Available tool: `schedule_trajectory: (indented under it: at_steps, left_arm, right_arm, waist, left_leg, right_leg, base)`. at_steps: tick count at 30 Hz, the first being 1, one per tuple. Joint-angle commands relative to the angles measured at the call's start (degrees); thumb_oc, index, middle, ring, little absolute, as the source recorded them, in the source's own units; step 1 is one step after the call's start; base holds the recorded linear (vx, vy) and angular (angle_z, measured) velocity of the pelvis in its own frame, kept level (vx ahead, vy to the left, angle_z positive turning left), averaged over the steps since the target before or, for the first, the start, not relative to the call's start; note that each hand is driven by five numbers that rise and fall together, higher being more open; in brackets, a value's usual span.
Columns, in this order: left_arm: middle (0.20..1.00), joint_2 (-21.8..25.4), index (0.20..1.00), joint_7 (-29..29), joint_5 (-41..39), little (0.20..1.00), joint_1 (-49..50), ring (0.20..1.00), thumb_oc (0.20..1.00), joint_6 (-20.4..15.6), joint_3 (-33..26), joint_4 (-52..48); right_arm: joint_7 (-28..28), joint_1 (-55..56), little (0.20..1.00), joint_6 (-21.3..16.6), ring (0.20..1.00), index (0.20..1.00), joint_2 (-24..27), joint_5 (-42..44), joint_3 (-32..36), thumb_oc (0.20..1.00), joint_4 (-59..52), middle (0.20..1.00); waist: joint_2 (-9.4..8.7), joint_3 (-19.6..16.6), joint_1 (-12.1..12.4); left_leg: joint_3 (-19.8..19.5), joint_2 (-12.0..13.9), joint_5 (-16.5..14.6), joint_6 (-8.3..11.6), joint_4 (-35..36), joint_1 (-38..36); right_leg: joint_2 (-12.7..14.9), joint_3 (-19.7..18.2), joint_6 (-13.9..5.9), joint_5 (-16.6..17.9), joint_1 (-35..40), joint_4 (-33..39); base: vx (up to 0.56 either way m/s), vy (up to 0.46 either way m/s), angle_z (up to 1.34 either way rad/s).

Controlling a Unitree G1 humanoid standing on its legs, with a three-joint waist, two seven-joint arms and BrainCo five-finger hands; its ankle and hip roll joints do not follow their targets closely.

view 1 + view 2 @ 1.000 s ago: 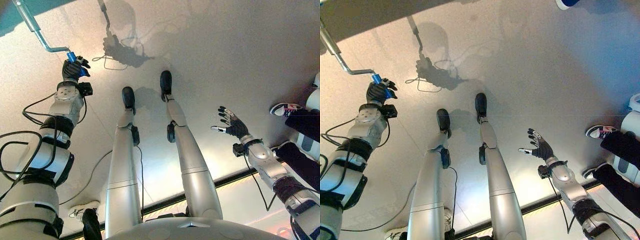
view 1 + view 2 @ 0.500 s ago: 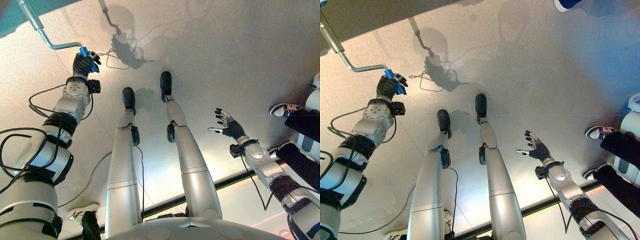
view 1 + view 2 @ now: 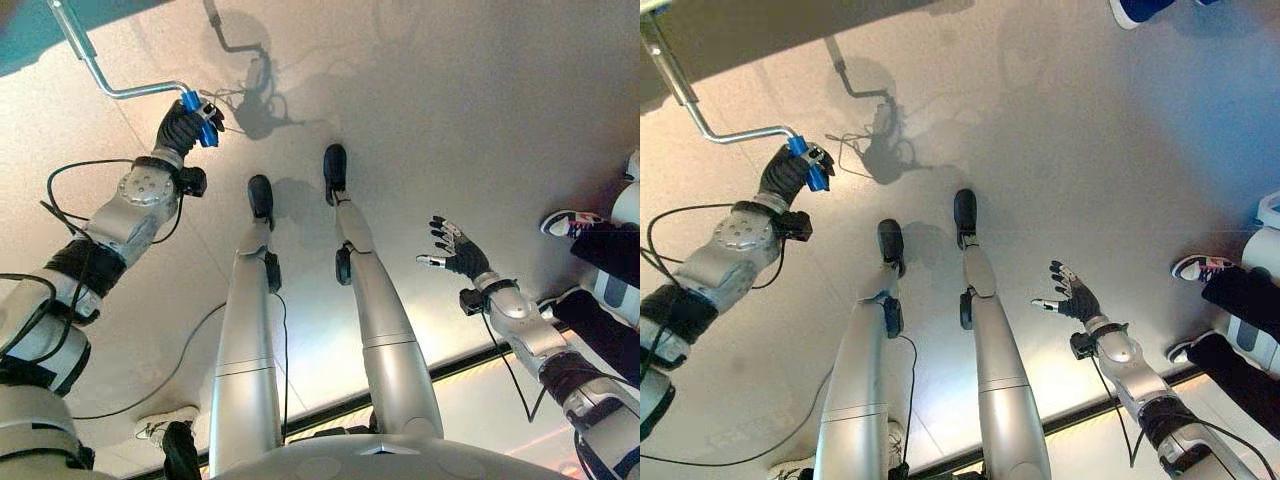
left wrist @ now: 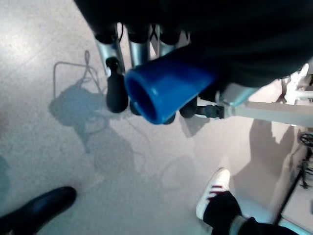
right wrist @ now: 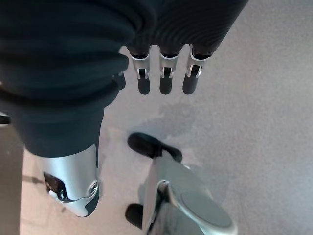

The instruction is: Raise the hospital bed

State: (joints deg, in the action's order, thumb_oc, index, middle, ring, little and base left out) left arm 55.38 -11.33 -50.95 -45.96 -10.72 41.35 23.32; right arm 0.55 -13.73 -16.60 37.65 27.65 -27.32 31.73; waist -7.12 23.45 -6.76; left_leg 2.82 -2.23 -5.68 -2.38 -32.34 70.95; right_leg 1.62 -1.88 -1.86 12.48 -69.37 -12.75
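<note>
The left hand [image 3: 183,127] is curling its fingers around the crank's blue handle [image 3: 198,104] to wind the bed upward, while the right hand [image 3: 455,250] is hanging spread and idle above the floor [image 3: 450,110].

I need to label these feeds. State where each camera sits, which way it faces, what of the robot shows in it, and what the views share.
Left eye view: on the head, facing down at the floor; left hand curled round the blue crank handle, right hand open over the floor.
Right eye view: beside it, same scene; a person's shoe at its right.
Left wrist view: along the left hand, onto the handle's blue end and the floor.
Right wrist view: along the right hand's straight fingers, down at the floor.
Shared: both eyes and the left wrist view show the handle.
</note>
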Motion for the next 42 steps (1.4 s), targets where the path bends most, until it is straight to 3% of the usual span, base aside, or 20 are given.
schedule_trajectory:
  at_steps: [1, 10, 22, 34, 42]
  left_arm:
    - [0.2, 2.11, 0.2, 2.25, 0.65, 0.2, 1.97, 0.2, 0.2, -6.16, -3.01, -13.98]
    - [0.2, 7.92, 0.2, 3.74, -2.87, 0.2, 16.65, 0.2, 0.2, -8.25, -12.41, -24.07]
    - [0.2, 8.6, 0.2, 5.75, -4.76, 0.2, 37.21, 0.2, 0.2, -9.53, -25.02, -28.57]
    - [0.2, 7.09, 0.2, 6.98, -4.75, 0.2, 45.44, 0.2, 0.2, -8.34, -27.19, -26.43]
    - [0.2, 5.94, 0.2, 7.19, -5.42, 0.2, 43.87, 0.2, 0.2, -6.96, -24.26, -21.52]
  right_arm:
    - [0.08, 5.03, 1.0, -0.63, 1.0, 1.0, 3.27, -0.43, 1.6, 1.0, -1.78, 1.0]
    - [0.0, 6.83, 1.0, -1.59, 1.0, 1.0, 2.68, -1.68, 3.22, 1.0, -1.35, 1.0]
    - [-0.28, 8.5, 1.0, -3.3, 1.0, 1.0, 3.98, -3.11, 4.78, 1.0, -1.6, 1.0]
    - [-0.48, 9.13, 1.0, -3.85, 1.0, 1.0, 4.62, -3.75, 5.1, 1.0, -2.5, 1.0]
    - [-0.24, 8.54, 1.0, -3.58, 1.0, 1.0, 5.57, -3.35, 4.58, 1.0, -3.16, 1.0]
  waist:
    - [3.67, -0.22, 0.86]
    - [4.36, -0.11, 2.32]
    - [5.04, 0.52, 4.15]
    - [5.02, 0.7, 5.14]
    - [4.41, 0.96, 4.92]
  left_leg:
    - [-1.59, -1.19, 2.34, 0.59, 8.61, -4.88]
    - [-1.91, -1.51, 2.99, 0.62, 9.61, -5.63]
    - [-2.46, -1.83, 3.7, 0.69, 10.84, -6.78]
    - [-2.66, -2.02, 3.93, 0.61, 11.23, -7.46]
    - [-2.45, -1.87, 3.81, 0.61, 10.81, -7.54]
  right_leg:
    - [-2.27, 3.65, -2.39, -4.17, 2.25, -2.69]
    - [-1.94, 3.96, -2.44, -4.31, 2.92, -2.6]
    - [-1.08, 4.7, -2.69, -4.47, 4.11, -2.25]
    - [-0.55, 4.93, -2.75, -4.68, 4.87, -2.05]
    - [-0.52, 4.8, -2.7, -4.53, 5.0, -2.06]
  base:
    - [0.0, 0.0, 0.0]
    - [0.0, -0.001, 0.01]
    - [0.0, 0.004, 0.05]
    - [0.0, 0.009, 0.01]
    - [0.0, 0.004, 0.0]
